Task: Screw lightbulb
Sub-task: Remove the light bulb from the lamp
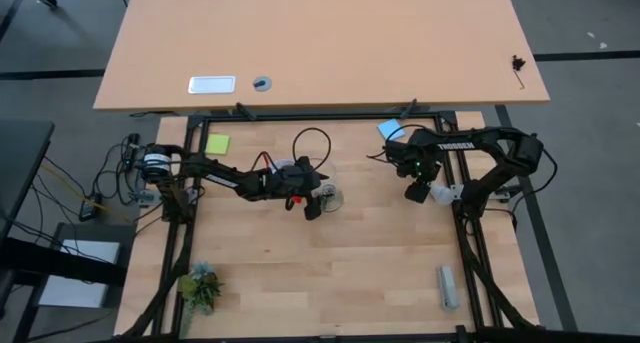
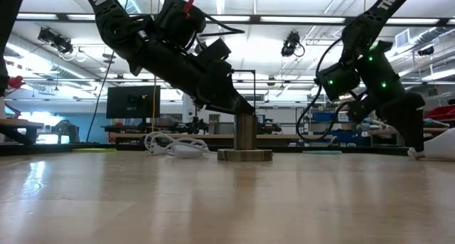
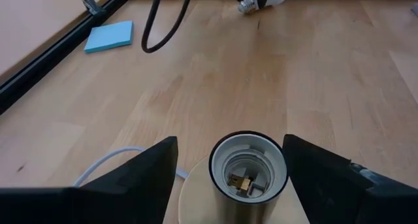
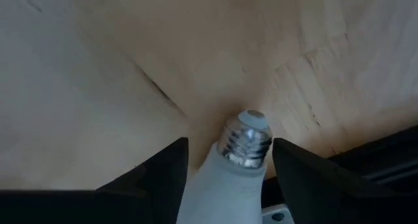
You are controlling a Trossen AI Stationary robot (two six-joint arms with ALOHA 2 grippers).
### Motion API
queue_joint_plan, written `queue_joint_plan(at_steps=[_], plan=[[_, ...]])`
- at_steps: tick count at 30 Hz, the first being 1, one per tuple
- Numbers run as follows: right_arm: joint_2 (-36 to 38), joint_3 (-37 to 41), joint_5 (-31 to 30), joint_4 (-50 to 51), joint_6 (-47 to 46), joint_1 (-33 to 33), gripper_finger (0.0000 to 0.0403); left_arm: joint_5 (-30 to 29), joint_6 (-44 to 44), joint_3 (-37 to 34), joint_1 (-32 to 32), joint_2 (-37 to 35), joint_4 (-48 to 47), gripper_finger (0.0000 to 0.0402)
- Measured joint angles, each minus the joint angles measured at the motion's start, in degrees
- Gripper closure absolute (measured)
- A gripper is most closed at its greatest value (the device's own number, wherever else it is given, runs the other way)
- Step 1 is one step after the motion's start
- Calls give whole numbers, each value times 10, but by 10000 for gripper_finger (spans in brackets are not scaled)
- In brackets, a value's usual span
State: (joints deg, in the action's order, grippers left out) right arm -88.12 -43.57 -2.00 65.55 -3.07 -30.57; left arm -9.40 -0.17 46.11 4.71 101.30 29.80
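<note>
The right gripper (image 4: 225, 165) is part open around the small white lightbulb (image 4: 222, 188), silvery screw neck pointing forward along the fingers, above the wooden table (image 1: 330, 273). The left gripper (image 3: 228, 165), fingers spread, straddles the upright metal socket (image 3: 248, 168).

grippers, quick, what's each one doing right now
Left gripper: open, jaws either side of the round metal socket.
Right gripper: part open around the small white lightbulb.
</note>
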Motion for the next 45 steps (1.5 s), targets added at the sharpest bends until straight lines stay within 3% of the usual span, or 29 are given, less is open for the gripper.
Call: queue_joint_plan(at_steps=[10,15,21,28,35,39,45], plan=[[-25,3,-18,-8,-12,-30,146,-1,1,0,0,0,-1,119],[-55,2,-6,-10,0,-33,190,-11,2,0,0,-4,-9,119],[-61,-1,22,-11,1,-29,286,-20,14,-2,1,-35,-49,119],[-59,-26,41,-7,19,-20,286,-28,20,-2,1,-78,-69,119],[-59,-78,157,-51,-4,-6,286,-30,27,-1,1,-106,-95,119],[-59,-99,231,-157,-75,11,286,-30,27,-1,2,-111,-112,119],[-64,-106,291,-328,-207,42,286,-19,27,-4,2,-111,-118,119]])
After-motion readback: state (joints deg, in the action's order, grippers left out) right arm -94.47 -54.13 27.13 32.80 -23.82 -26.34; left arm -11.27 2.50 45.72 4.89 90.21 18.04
